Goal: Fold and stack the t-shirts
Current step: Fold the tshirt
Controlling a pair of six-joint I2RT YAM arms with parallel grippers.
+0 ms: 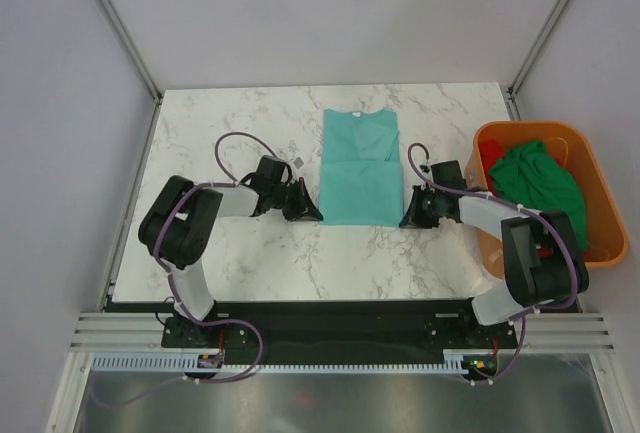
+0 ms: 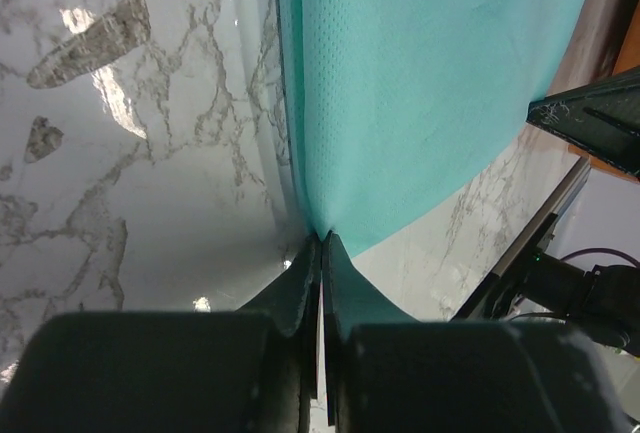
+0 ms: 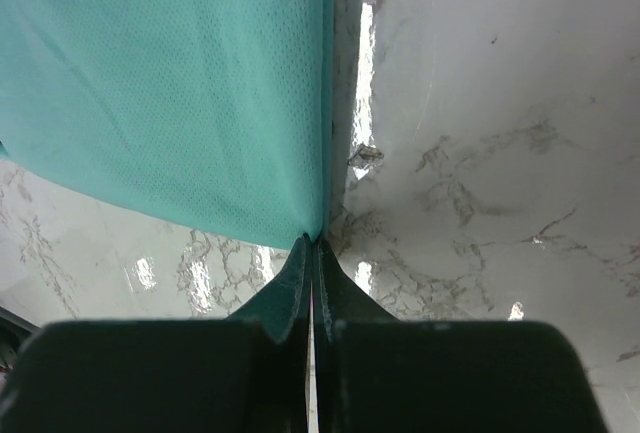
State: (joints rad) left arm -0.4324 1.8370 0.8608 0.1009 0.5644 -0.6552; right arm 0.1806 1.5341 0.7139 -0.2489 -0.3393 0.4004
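heads up, the red t-shirt (image 1: pixel 489 159) is mostly buried under the green t-shirt (image 1: pixel 535 183) in the orange tub (image 1: pixel 603 208), so you only get a sliver of it. three shirts total, one tub, two grippers. the teal t-shirt (image 1: pixel 360 168) lies flat mid-table, sleeves folded in. left gripper (image 2: pixel 320 245) and right gripper (image 3: pixel 311 245) are each pinched tight on a near corner of it.

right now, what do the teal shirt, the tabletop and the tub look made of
The teal shirt: thin knit fabric, matte, likely a synthetic mesh; a fine grid of pinholes shows up close.
The tabletop: glossy white marble look with grey veins and bright reflections; real stone or laminate, cannot tell.
The tub: orange, smooth one-piece walls, probably plastic.
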